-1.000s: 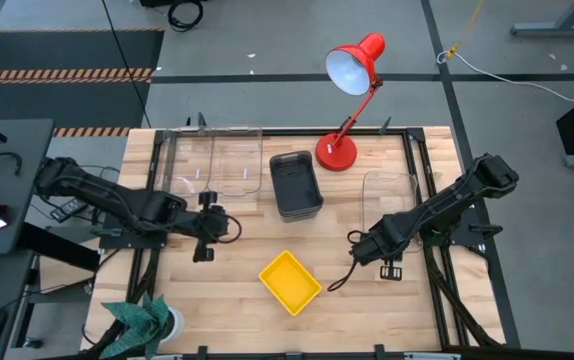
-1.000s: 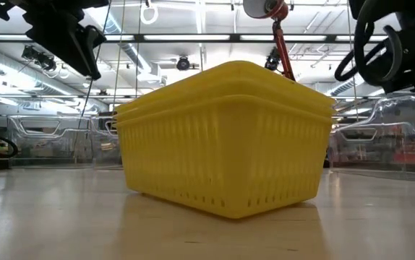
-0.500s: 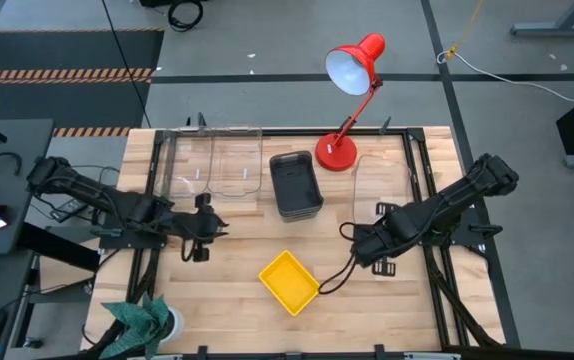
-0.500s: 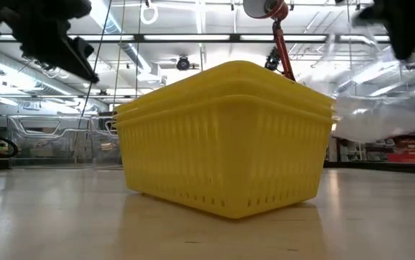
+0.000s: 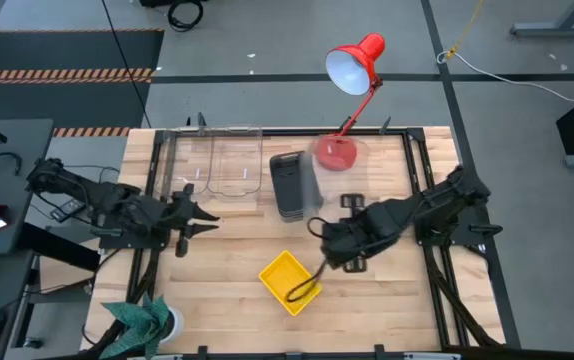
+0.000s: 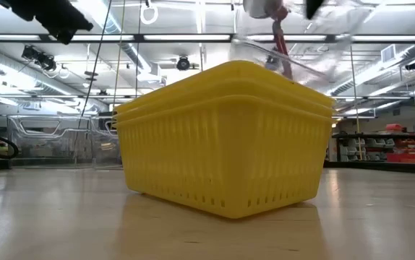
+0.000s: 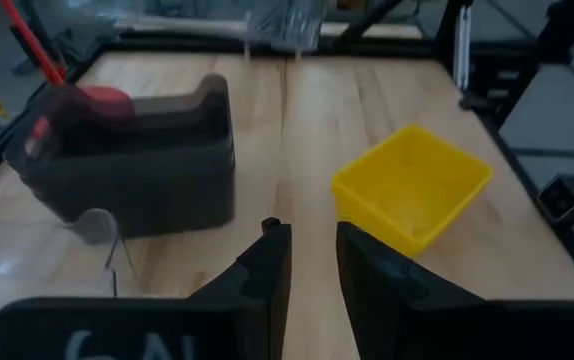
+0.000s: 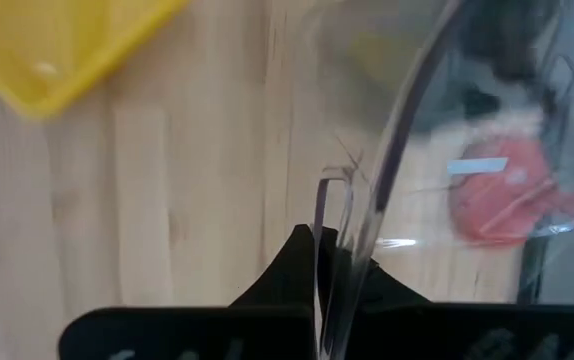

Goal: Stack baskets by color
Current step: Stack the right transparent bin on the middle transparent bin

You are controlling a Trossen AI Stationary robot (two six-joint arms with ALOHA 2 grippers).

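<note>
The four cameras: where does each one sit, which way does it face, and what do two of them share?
High view: overhead, straight down; both arms, left gripper, right gripper.
Low view: table height, level; yellow baskets; part of a dark arm at the top.
Left wrist view: past its own fingers at the dark grey baskets.
Right wrist view: gripper shut on the clear basket.
All four share the yellow baskets.
</note>
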